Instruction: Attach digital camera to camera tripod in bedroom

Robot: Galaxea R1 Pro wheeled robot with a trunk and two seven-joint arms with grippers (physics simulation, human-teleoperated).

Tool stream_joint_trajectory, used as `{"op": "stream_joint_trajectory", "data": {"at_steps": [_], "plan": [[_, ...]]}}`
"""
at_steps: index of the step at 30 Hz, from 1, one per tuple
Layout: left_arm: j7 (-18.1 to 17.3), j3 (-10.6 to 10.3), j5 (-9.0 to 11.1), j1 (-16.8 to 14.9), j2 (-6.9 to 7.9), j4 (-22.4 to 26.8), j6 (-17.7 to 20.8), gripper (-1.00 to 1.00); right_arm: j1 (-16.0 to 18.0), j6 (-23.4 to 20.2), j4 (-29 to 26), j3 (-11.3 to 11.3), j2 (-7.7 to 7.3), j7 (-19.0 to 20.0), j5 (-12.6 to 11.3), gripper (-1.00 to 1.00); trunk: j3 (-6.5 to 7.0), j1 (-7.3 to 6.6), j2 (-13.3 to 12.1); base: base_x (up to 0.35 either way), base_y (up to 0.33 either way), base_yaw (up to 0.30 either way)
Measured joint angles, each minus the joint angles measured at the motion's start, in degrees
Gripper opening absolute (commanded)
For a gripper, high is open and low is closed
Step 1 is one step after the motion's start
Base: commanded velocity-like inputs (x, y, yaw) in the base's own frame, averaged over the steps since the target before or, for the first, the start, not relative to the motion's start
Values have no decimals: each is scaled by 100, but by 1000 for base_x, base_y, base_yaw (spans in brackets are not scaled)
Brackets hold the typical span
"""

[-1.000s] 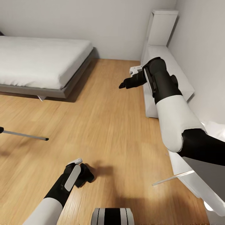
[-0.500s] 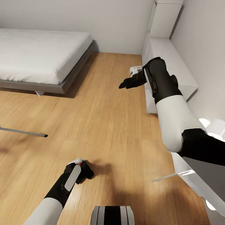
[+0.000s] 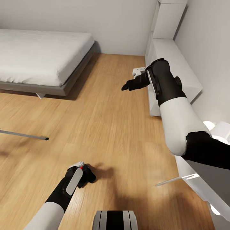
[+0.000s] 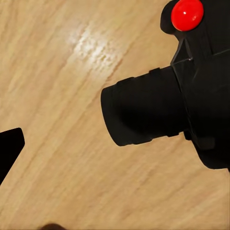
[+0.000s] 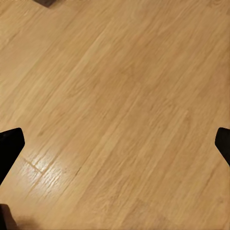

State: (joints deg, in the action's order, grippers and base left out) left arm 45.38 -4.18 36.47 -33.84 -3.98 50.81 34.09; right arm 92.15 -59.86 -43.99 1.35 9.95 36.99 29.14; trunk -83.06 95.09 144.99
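Note:
The digital camera (image 3: 87, 176), small and black with a red button, sits low over the wood floor at my left gripper (image 3: 83, 174). In the left wrist view the digital camera (image 4: 163, 108) points its lens barrel toward the one fingertip (image 4: 8, 149) that shows. A clear gap of floor lies between them, and the other finger is hidden behind the camera body. One silver leg of the camera tripod (image 3: 24, 135) with a black foot enters from the left edge. My right gripper (image 3: 125, 87) hangs open high over the floor, its fingertips (image 5: 9, 146) wide apart with nothing between them.
A grey-framed white bed (image 3: 38, 60) fills the back left. A low white cabinet (image 3: 174, 64) and a taller white unit (image 3: 167, 20) line the right wall. White furniture with a thin metal rod (image 3: 174, 180) stands at the near right. Open wood floor (image 3: 105, 121) lies in the middle.
The head view shifted between one second and half a second ago, so the camera moved. The digital camera's red button came into sight beside my left gripper. Nothing has changed since.

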Motion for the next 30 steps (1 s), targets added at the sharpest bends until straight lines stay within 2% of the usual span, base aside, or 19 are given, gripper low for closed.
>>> {"op": "stream_joint_trajectory", "data": {"at_steps": [21,24,28,29,30], "plan": [[0,-7,5,0,9,0,21,100,1,-1,-309,-44,1,60,17,100,0,0,0,0,0,-9],[0,-8,4,0,8,-1,24,100,1,-2,-339,-169,3,57,24,100,0,0,0,0,0,-151],[0,-6,7,0,4,-1,25,100,0,-2,-422,-449,2,57,24,100,0,0,0,0,0,-228],[0,-2,7,0,1,-2,26,100,-1,-2,-596,-685,2,56,-5,100,0,0,0,0,0,-269],[0,-1,7,1,1,-1,26,100,-1,-2,-629,-721,2,56,2,100,0,0,0,0,0,-254]]}}
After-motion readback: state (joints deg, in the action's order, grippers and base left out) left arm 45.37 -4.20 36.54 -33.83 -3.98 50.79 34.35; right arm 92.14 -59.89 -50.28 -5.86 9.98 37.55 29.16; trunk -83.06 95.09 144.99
